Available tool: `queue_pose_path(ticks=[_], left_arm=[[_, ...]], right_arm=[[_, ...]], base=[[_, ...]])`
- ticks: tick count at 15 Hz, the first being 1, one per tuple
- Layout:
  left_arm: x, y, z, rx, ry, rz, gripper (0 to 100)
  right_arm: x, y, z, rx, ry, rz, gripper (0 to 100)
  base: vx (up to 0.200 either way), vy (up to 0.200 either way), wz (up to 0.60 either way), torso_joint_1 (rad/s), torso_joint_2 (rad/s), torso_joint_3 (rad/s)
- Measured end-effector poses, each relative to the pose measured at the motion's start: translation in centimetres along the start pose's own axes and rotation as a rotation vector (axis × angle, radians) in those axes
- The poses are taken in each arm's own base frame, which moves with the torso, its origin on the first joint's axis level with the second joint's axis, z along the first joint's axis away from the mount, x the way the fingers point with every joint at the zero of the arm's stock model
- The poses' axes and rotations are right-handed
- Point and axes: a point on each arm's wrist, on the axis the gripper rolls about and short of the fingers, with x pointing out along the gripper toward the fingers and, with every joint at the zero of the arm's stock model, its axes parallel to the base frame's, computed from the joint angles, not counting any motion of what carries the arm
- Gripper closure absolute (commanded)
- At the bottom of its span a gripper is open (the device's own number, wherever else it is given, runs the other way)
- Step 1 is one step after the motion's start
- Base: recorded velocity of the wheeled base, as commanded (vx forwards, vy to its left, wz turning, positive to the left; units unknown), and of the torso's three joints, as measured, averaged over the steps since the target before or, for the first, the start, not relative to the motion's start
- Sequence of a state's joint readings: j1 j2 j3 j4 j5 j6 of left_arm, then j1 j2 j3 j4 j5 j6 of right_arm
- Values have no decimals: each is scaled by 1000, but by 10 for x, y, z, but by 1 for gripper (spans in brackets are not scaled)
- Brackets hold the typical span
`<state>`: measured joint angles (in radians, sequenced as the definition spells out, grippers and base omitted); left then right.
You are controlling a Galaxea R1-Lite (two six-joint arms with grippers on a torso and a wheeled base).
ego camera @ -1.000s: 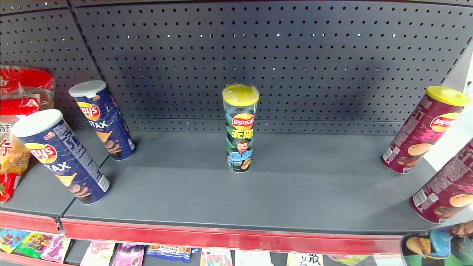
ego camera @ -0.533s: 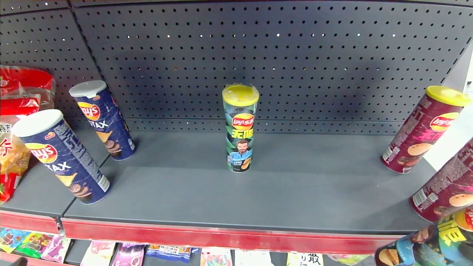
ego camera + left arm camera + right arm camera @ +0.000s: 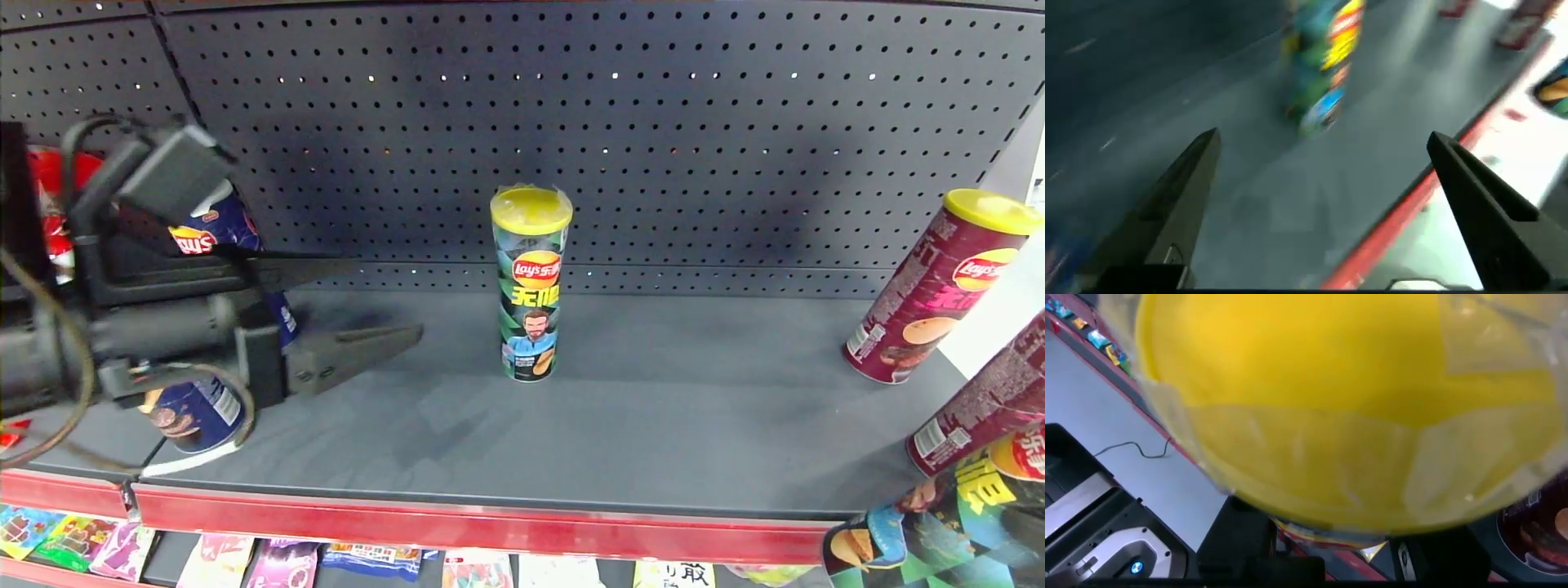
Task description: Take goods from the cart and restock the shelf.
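Our left pincer gapes wide, the green can ahead of its tips: light, stiff, slick cardboard, so we'd clamp mid-body, below the yellow lid

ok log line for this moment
left gripper open, over shelf left | green can upright mid-shelf | held can low at front right, not yet on shelf
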<state>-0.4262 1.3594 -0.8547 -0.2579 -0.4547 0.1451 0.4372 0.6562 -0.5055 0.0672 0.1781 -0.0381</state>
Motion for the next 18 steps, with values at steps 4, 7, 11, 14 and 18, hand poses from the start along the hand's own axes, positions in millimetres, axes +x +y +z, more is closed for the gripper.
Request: queue_pose_path(ticks=[4, 7, 11, 14, 18], left_arm=[[78, 13, 6, 43, 24, -106, 0], [108, 19, -1, 45, 50, -129, 0], [129, 27, -2, 60, 43, -181, 0], [136, 40, -1, 100, 24, -195, 0], [137, 52, -2, 98, 23, -173, 0]], right_arm=[[0, 0, 1, 0, -1, -4, 100], [-1, 0, 2, -1, -6, -5, 100], [-1, 0, 2, -1, -9, -5, 100], [-2, 0, 1, -1, -6, -5, 100], [-2, 0, 0, -1, -6, -5, 100]], base=[[0, 0, 0, 0, 0, 0], [0, 0, 0, 0, 0, 0], [0, 0, 0, 0, 0, 0], [0, 0, 0, 0, 0, 0], [0, 0, 0, 0, 0, 0]])
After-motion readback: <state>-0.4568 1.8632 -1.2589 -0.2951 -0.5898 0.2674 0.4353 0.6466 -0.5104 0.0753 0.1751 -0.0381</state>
